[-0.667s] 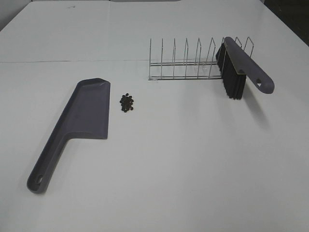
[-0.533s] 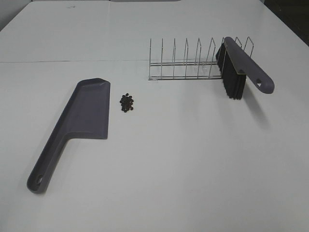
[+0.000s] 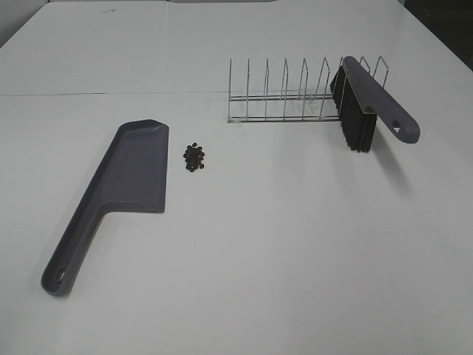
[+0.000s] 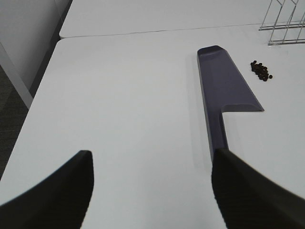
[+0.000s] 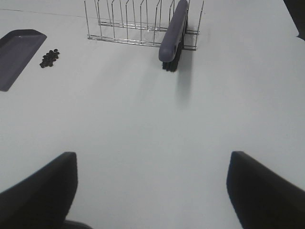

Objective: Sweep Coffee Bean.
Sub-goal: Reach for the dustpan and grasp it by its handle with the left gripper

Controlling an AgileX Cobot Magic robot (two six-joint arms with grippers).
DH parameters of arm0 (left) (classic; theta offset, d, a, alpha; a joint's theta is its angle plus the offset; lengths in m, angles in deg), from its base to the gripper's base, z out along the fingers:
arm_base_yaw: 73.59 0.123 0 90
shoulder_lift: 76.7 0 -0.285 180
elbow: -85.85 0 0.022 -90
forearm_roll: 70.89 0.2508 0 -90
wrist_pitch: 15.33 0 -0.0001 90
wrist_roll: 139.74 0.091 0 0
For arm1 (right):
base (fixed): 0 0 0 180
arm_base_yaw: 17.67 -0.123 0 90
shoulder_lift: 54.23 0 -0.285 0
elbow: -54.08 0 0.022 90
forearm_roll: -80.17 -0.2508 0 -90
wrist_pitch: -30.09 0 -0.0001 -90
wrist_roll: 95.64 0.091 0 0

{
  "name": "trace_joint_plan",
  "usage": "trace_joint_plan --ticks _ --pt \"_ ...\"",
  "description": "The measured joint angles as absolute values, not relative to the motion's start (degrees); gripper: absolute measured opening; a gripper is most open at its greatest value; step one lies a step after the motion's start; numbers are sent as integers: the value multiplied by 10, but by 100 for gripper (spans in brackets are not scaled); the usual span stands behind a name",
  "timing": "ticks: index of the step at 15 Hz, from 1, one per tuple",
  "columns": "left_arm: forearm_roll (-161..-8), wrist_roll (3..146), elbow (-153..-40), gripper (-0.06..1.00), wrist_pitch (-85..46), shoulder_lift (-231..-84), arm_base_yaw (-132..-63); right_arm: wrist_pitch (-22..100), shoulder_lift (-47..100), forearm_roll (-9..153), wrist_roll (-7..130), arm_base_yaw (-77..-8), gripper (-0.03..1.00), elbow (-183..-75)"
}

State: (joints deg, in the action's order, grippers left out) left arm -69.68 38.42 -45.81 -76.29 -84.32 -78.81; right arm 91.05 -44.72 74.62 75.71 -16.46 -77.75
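Looking ahead, I see my left gripper [image 4: 151, 156] and right gripper [image 5: 151, 156] spread wide, empty. Coffee beans [image 3: 195, 157] sit just beside the dustpan [image 3: 137, 166], its handle running toward my left gripper; the brush [image 3: 369, 96] leans in the rack [image 3: 275, 95], nearer my right.

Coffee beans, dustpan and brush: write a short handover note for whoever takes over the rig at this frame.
Left gripper: open, holding nothing, with the dustpan handle ahead of it.
Right gripper: open, holding nothing, facing the brush from a distance.
The coffee beans lie in one small pile on the table, just right of the dustpan's blade and not touching it. The dustpan lies flat. The brush is propped in the right end of the wire rack, bristles down.
Done: nothing yet.
Left: pick up the brush and the dustpan, then sweep the beans into the pan.
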Motion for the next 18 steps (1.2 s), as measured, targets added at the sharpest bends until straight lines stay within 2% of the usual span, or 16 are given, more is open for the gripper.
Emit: trace_joint_plan --ticks 18 --pt "-697 384 -458 65 -763 -843 -788 910 -447 746 757 -165 73 -777"
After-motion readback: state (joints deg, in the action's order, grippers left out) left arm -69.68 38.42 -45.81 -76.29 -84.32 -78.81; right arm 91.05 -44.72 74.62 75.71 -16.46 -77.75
